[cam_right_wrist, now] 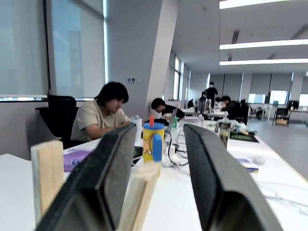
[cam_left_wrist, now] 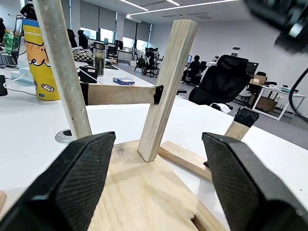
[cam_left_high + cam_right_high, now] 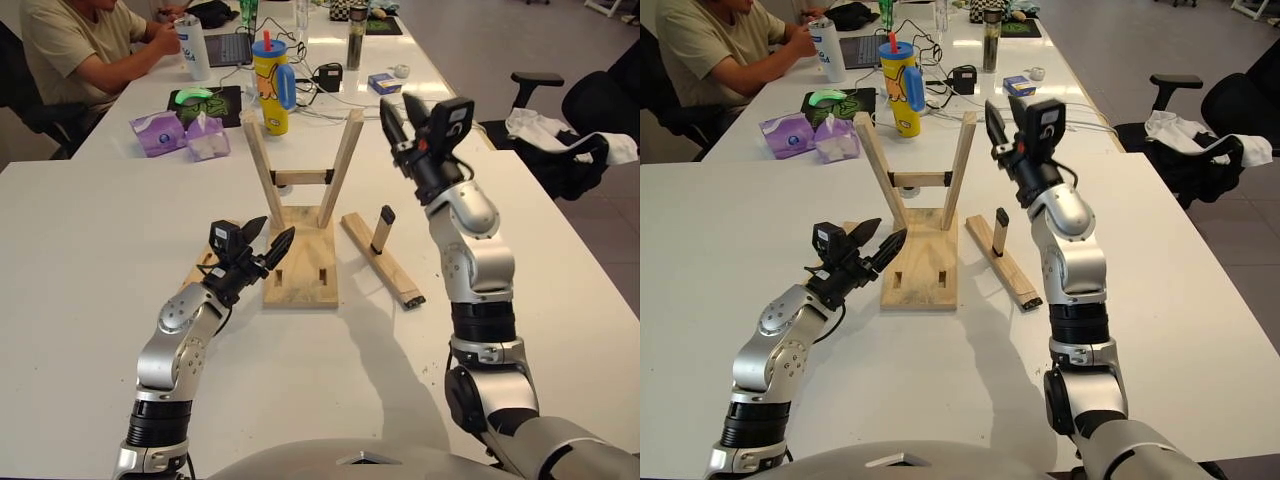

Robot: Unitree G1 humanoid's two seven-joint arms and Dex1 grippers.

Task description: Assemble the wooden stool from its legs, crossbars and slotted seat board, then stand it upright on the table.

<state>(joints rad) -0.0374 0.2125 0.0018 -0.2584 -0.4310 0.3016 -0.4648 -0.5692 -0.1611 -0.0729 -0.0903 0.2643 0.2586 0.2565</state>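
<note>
The slotted seat board (image 3: 300, 272) lies flat on the white table. Two legs (image 3: 262, 165) (image 3: 342, 160) stand up from its far end, splayed apart and joined by a crossbar (image 3: 301, 177). To its right another leg (image 3: 380, 258) lies flat with a short dark-tipped crossbar (image 3: 383, 229) sticking up from it. A further bit of wood (image 3: 204, 262) shows beneath my left arm. My left gripper (image 3: 275, 235) is open and low at the board's left edge, holding nothing. Raised just right of the right leg's top, my right gripper (image 3: 398, 108) is open and empty.
Behind the stool parts stand a yellow tumbler with a blue handle (image 3: 271, 85), purple tissue packs (image 3: 185, 135), a laptop (image 3: 228, 48) and cables. A person sits at the far left. An office chair (image 3: 570, 150) stands beyond the table's right edge.
</note>
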